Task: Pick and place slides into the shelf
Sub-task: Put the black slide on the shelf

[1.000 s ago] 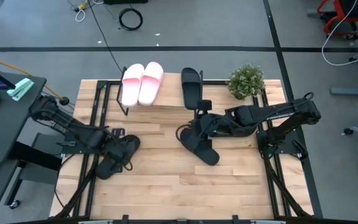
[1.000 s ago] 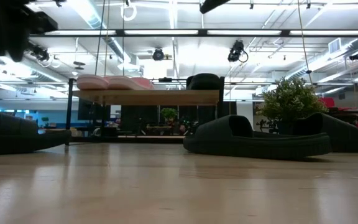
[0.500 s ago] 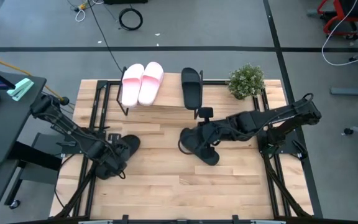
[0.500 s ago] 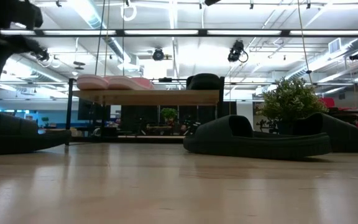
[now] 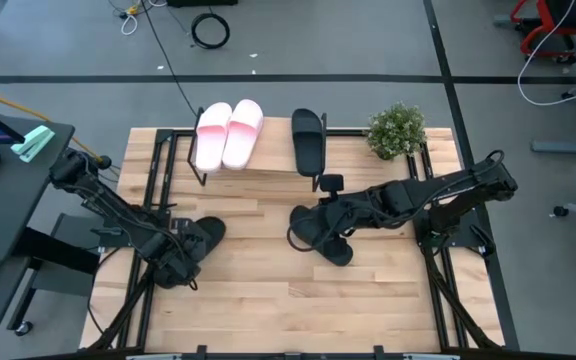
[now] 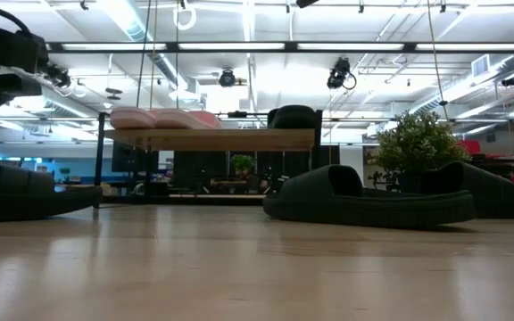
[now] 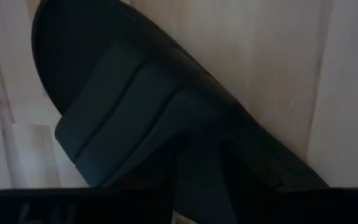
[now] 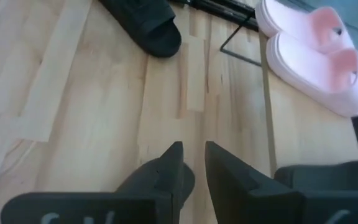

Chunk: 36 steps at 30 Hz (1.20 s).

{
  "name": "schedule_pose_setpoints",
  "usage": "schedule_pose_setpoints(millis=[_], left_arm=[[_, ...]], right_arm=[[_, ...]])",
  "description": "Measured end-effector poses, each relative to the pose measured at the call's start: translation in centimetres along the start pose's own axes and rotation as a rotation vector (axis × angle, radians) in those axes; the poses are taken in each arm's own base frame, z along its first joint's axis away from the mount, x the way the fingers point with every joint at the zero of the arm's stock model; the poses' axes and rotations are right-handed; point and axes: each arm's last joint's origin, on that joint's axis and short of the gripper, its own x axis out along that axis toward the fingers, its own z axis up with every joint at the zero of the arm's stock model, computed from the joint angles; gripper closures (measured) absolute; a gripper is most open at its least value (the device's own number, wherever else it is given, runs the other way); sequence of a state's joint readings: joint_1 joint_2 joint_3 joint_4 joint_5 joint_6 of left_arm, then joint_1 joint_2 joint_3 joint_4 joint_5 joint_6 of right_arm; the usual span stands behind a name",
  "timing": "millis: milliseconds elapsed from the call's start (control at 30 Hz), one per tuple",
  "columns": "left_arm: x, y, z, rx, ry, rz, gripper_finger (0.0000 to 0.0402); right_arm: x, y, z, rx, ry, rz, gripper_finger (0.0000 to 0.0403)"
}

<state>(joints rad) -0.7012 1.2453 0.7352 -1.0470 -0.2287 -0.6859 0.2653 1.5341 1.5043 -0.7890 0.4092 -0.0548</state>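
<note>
black slide (image 5: 320, 235) under right hand (image 5: 313, 232) — fingers slightly apart; left hand (image 5: 180, 262) — grip unclear.

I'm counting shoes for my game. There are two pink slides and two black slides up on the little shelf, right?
Not quite. The high view shows two pink slides but only one black slide on the shelf. The other black slides are down on the table.

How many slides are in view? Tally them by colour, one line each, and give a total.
Pale pink slides: 2
Black slides: 4
Total: 6
</note>
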Motion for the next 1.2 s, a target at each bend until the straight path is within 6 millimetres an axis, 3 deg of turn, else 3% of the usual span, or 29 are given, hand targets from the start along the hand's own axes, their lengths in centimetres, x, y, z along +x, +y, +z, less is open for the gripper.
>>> schedule_pose_setpoints(millis=[233,367,567,667,867,1033,1200], left_arm=[[0.0,0.1,0.1,-0.042,-0.034,0.041,0.0285],[0.0,0.3,0.2,-0.040,-0.075,0.087,0.0285],[0.0,0.1,0.5,-0.056,-0.116,0.081,0.0289],[0.0,0.0,0.7,-0.061,-0.137,0.065,0.0289],[0.0,-0.2,0.9,-0.096,-0.152,0.049,0.0289],[0.0,-0.3,1.0,-0.147,-0.164,0.035,0.0292],[0.0,-0.3,1.0,-0.148,-0.166,0.032,0.0290]], right_arm=[[-0.1,0.2,-1.7,0.104,0.164,0.036,0.0329],[0.8,1.5,-3.3,0.048,0.234,0.066,0.0329],[4.0,4.6,-9.0,-0.100,0.386,0.069,0.0329],[5.5,6.0,-11.3,-0.181,0.348,-0.013,0.0329],[7.9,7.2,-14.2,-0.409,0.217,-0.038,0.0329],[8.3,6.7,-14.9,-0.505,0.236,-0.137,0.0329],[8.8,6.3,-14.7,-0.458,0.200,-0.044,0.0329]])
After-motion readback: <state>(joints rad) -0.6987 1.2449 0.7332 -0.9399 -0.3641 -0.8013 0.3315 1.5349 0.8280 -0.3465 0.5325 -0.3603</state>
